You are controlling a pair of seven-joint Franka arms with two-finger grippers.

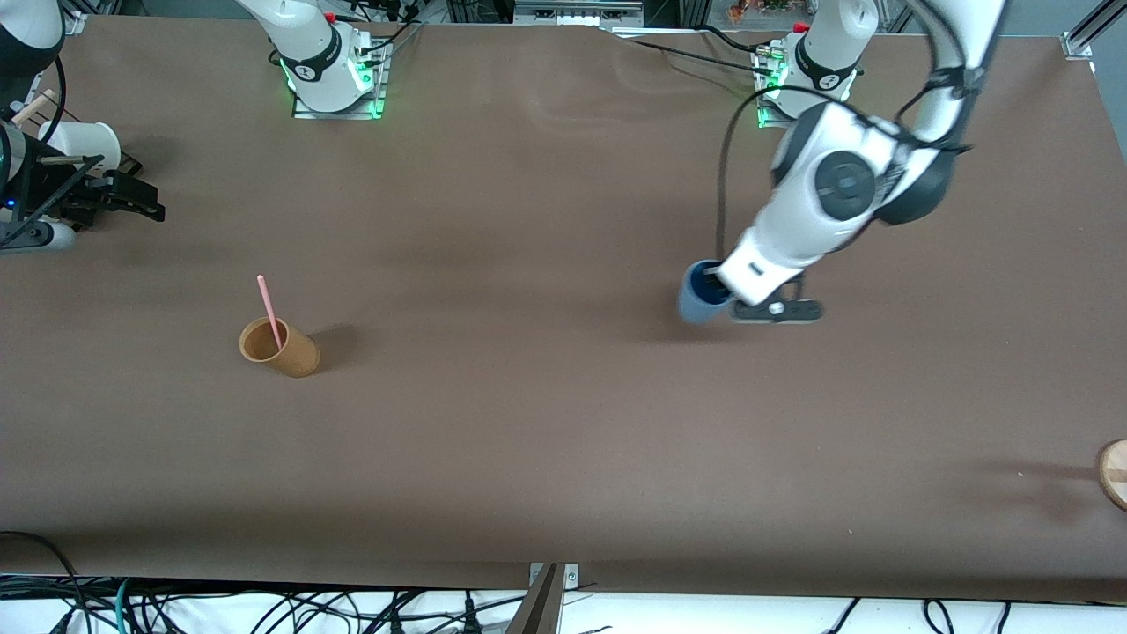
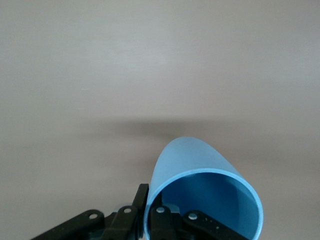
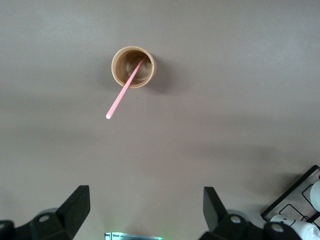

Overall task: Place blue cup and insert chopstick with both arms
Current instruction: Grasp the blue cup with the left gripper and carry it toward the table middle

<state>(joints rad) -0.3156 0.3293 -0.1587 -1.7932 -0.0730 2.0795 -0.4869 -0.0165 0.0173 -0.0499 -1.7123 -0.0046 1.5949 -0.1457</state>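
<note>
The light-blue cup (image 1: 697, 304) (image 2: 190, 160) hangs tilted high above the table toward the left arm's end. My left gripper (image 1: 718, 286) (image 2: 150, 205) is shut on its rim, one finger inside and one outside. The pale-pink chopstick (image 1: 268, 308) (image 3: 122, 95) leans in a tan-brown cup (image 1: 295, 352) (image 3: 132, 67) that stands toward the right arm's end. My right gripper (image 3: 146, 195) is open and empty, high over the table between its base and the tan cup. It shows in the front view.
A black rack with white cups (image 1: 79, 185) (image 3: 300, 210) sits at the right arm's end of the table. A round wooden piece (image 1: 1114, 474) lies at the edge at the left arm's end. The arm bases (image 1: 330, 70) glow green.
</note>
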